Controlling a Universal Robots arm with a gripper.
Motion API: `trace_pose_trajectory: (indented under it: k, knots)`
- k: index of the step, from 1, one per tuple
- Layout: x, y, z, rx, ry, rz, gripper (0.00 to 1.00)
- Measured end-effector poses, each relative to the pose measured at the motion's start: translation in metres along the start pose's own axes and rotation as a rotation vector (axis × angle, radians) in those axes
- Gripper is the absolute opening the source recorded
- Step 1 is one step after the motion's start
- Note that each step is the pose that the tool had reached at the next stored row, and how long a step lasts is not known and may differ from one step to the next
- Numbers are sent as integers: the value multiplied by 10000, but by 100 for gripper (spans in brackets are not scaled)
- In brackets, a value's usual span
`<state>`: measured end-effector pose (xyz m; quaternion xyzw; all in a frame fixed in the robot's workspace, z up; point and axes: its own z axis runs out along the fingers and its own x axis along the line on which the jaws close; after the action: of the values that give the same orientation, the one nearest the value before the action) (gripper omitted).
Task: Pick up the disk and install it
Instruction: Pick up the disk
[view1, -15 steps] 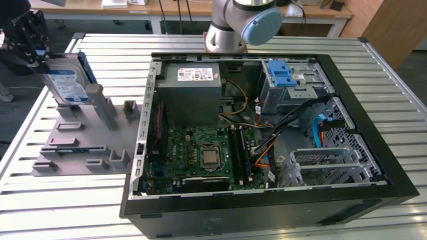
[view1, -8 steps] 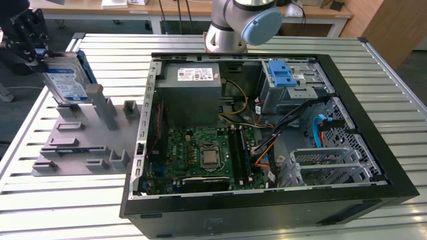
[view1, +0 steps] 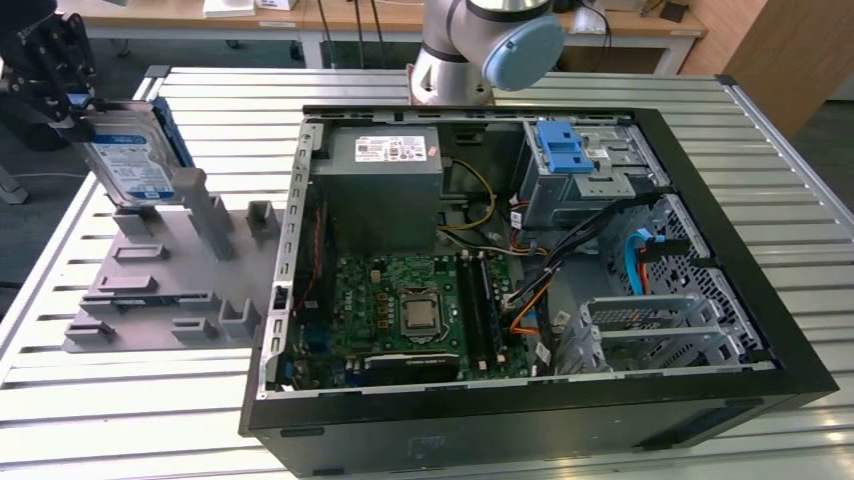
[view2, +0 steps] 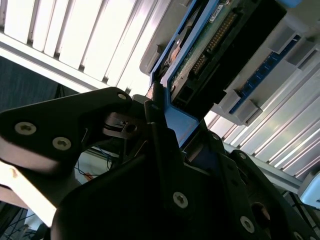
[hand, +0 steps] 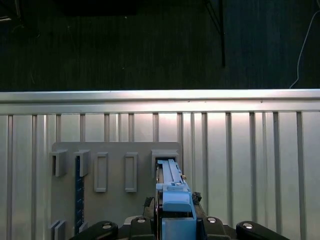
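Pick-up step in hand. In the exterior view, the gripper (view1: 80, 100) is clamped onto the top of the disk (view1: 131, 160). The disk stands upright over the far end of a grey rack (view1: 160, 300), beside the open computer case (view1: 534, 430). Its lower edge may sit in a slot; that is hard to tell. Installing likely calls for a straight lift clear of the rack's posts.

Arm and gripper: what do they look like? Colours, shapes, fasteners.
Arm: silver-grey tubular links with a round light-blue joint cap. Gripper: matte black, with flat angular plates and linkage bars fixed with silver screws in both wrist views.
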<state>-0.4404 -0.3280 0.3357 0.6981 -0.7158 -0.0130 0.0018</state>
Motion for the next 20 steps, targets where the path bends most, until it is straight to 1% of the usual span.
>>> trace_pose_trajectory:
  k: [18, 20]
  knots:
    - [-10, 1, -38, -1, 1, 0, 36]
    - [-13, 1, -50, -2, 0, 0, 36]
